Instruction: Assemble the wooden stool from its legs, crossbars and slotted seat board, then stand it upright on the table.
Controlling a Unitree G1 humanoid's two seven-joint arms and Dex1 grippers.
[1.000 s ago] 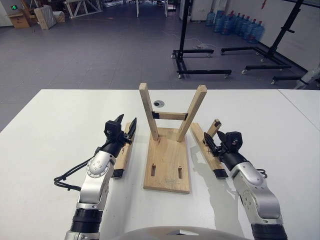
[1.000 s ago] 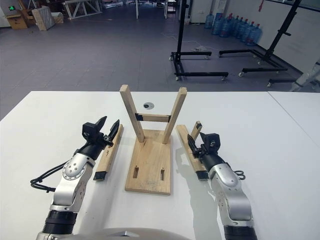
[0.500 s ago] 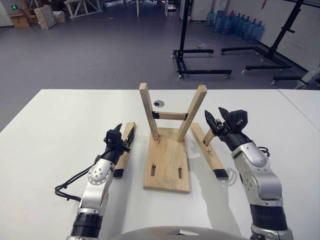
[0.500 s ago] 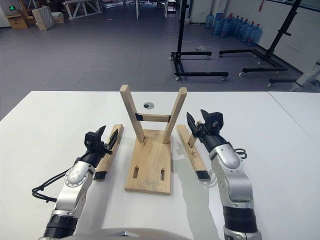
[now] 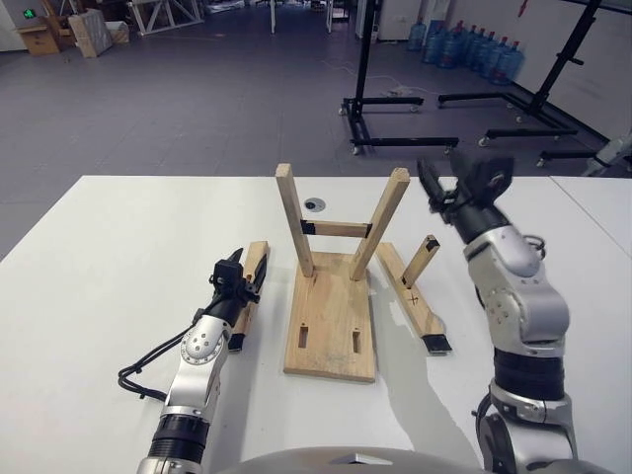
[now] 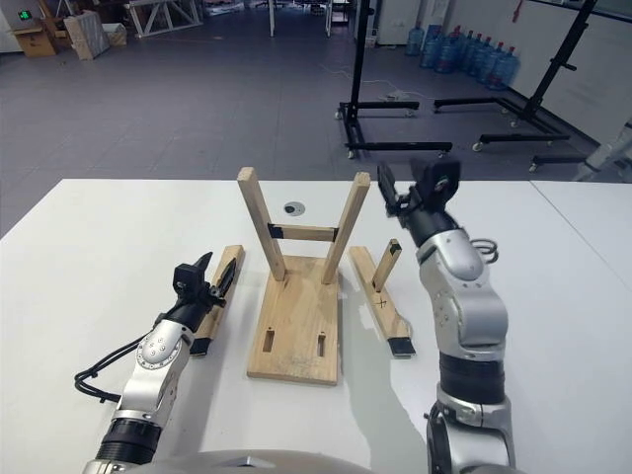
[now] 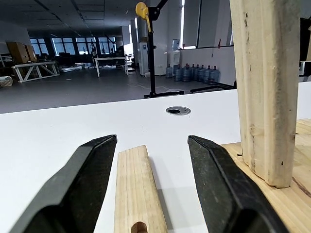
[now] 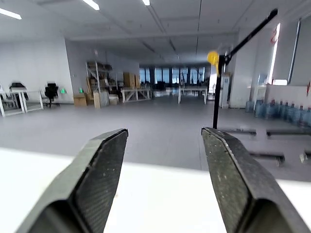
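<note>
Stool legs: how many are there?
4. Two upright legs stand in the seat board; third leg lies left of it, at the left tool; fourth leg right of it.

Seat board (image 5: 331, 331) lies flat; crossbarred leg pair (image 5: 338, 229) stands at its far end; left leg (image 5: 248, 286) and right leg (image 5: 409, 294) flank it

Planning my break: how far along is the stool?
Done: two legs and a crossbar stand in the seat board, far end. In hand: left gripper open astride a loose leg, not gripping; right gripper open in the air. Left: fit it and the right-hand leg into the near slots, then stand the stool up.
</note>
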